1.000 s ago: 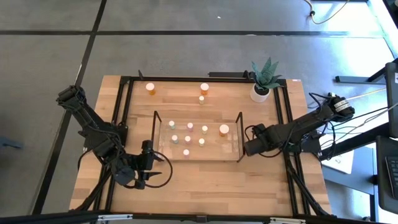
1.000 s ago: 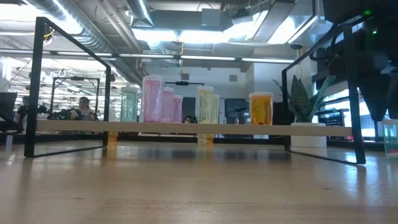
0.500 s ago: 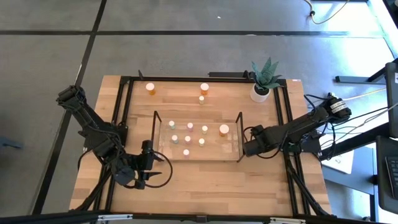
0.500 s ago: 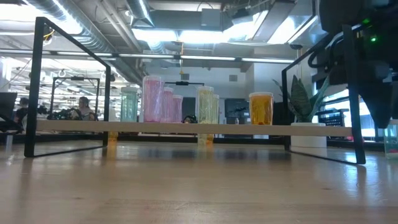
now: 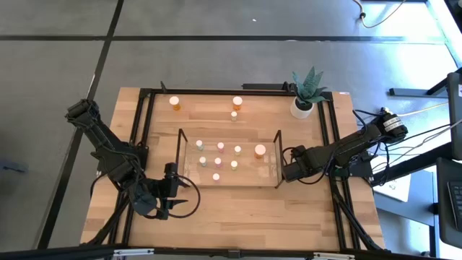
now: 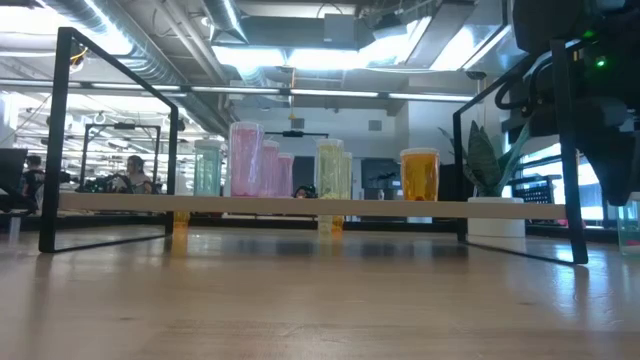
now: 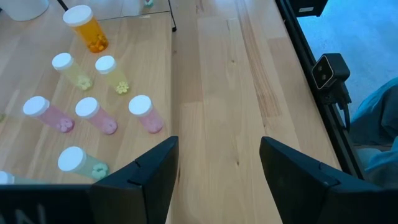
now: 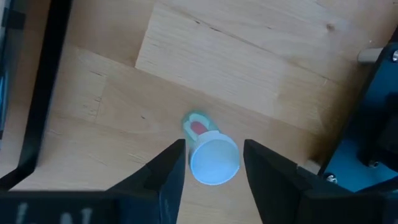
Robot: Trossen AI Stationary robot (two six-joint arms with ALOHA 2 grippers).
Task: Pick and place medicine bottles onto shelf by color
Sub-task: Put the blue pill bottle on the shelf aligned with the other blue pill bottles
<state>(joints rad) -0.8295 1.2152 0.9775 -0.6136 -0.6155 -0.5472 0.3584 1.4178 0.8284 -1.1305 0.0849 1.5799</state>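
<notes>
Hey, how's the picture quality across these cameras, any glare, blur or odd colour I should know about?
Low view: bright ceiling lights backlight the medicine bottles on the shelf, the near table is soft, and the right arm is a dark silhouette. Left wrist view: bluish cast beyond the table edge. Right wrist view: the greenish bottle between the right gripper fingers looks slightly blurred. High view: even light, bottles tiny.

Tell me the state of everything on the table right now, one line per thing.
Shelf: eight bottles standing on it.
Orange bottles: one on the shelf, the others upright at the far edge.
Green bottle: upright between the right gripper jaws, which are closing.
Left gripper: open, empty.
Plant pot: upright, far corner.
</notes>
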